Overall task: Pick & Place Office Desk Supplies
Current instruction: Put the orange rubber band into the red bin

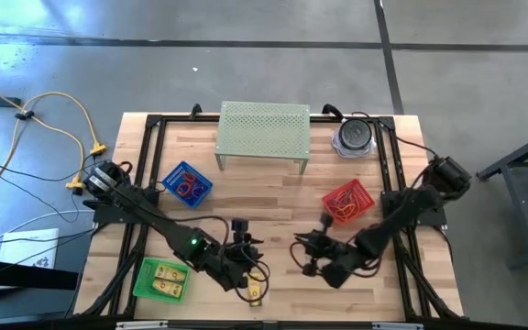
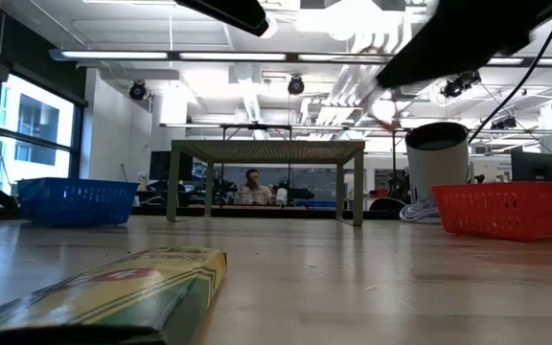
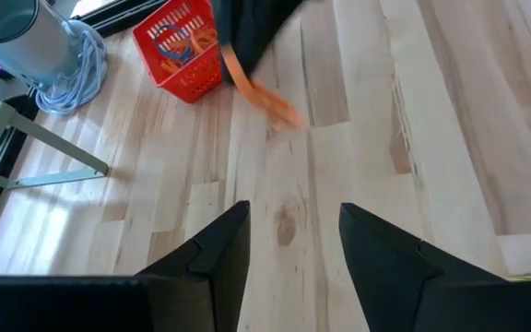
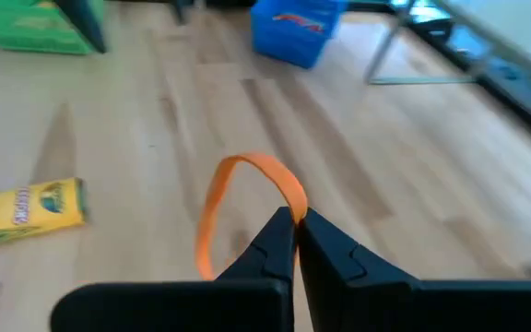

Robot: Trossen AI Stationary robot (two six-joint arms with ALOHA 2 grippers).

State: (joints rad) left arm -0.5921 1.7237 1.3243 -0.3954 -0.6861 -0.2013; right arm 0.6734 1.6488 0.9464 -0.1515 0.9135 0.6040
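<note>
My right gripper (image 4: 295, 231) is shut on an orange rubber band (image 4: 247, 198) above the middle of the table (image 1: 273, 197). It also shows in the high view (image 1: 301, 247). The band also shows in the left wrist view (image 3: 261, 92), below the dark right gripper. My left gripper (image 3: 293, 244) is open and empty over bare wood, left of the right one in the high view (image 1: 246, 240). A yellow crayon box (image 4: 26, 214) lies flat on the table near the front edge (image 1: 255, 293). It fills the foreground of the low view (image 2: 113, 287). My right gripper pinches the orange band's strip at one spot (image 4: 298, 208) between its two fingertips. The rest of the loop (image 4: 212, 217) arcs out ahead of the fingers and curves back down beside them. In the left wrist view the band hangs slack below the gripper.
A red basket (image 1: 348, 202) with loops stands at the right, a blue basket (image 1: 186, 183) with loops at the left, and a green basket (image 1: 161, 280) with yellow blocks at the front left. The pale green perforated stand (image 1: 264, 133) and a grey cylinder with cable (image 1: 354, 136) stand at the back.
</note>
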